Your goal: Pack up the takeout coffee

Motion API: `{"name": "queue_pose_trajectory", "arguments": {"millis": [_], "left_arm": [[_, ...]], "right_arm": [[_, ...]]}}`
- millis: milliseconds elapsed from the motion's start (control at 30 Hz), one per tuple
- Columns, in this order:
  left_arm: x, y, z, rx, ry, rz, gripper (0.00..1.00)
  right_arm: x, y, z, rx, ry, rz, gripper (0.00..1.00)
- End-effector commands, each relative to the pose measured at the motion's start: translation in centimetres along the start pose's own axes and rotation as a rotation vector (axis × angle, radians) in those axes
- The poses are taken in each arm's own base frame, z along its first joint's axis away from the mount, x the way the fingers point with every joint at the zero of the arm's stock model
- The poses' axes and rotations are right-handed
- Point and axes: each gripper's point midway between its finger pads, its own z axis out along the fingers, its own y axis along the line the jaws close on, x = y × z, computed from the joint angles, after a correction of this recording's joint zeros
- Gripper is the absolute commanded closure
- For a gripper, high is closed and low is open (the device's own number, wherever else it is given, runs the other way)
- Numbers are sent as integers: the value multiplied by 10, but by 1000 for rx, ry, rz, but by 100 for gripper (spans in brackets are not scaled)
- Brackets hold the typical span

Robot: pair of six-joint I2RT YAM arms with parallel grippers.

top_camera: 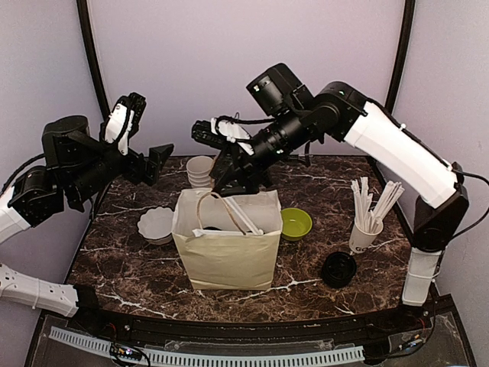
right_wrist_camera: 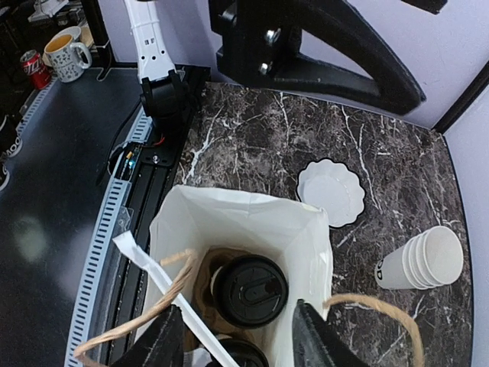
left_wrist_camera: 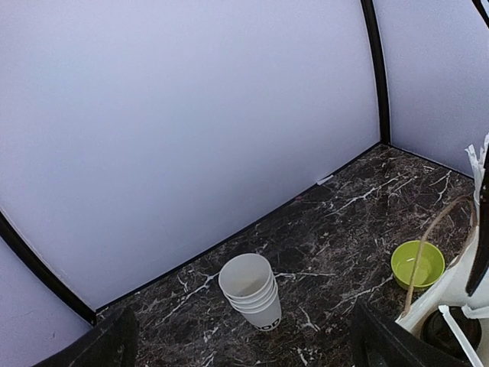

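Landmark: cream paper bag (top_camera: 225,252) with twisted paper handles, standing upright and open-mouthed at the middle of the dark marbled table (top_camera: 114,260).
Takeout coffee: cup with round black plastic lid (right_wrist_camera: 250,290), upright inside the bag; from above only the lid shows. A second black lid (right_wrist_camera: 243,353) sits just beside it in the bag, cut off by the frame edge.
Right gripper (right_wrist_camera: 237,312): directly above the bag mouth, pointing slantwise down. Its fingers are parted to either side of the lid and above it, holding nothing.
Left gripper (left_wrist_camera: 244,310): raised well to the left of the bag, with its fingers spread wide and nothing between them.
Long white stick (right_wrist_camera: 172,287): leans out of the bag, across its mouth.
Stack of empty white paper cups (top_camera: 200,171): behind the bag, upright on the table.
White scalloped dish (top_camera: 157,223): just left of the bag.
Lime-green bowl (top_camera: 296,222): just right of the bag, near its rear corner.
White cup filled with long white sticks (top_camera: 365,233): well right of the bag.
Loose round black lid (top_camera: 338,269): right of the bag, just in front of the stick-filled cup.
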Motion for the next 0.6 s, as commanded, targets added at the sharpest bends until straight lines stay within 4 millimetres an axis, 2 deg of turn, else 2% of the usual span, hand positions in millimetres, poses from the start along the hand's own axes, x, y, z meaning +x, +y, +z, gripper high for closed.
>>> {"name": "queue_pose_trajectory", "arguments": {"millis": [0,200,300,467,533,567], "left_arm": [[-2,-23,2,124,-1,7,1],[-4,-79,-2,425,-5,43,1],[3,-99,14,467,32,93,1],[7,-111,46,451,90,151,1],[16,-113,66,426,137,158,6],[10,-105,72,403,137,146,12]], "right_arm": [[-34,1,-30,40,-95,-54,40],[-34,-2,-99,65,-188,-54,36],[-21,-11,-124,140,-183,-47,35],[6,-27,-147,230,-167,12,35],[16,-30,-153,254,-159,34,35],[19,-30,-156,263,-157,40,35]]}}
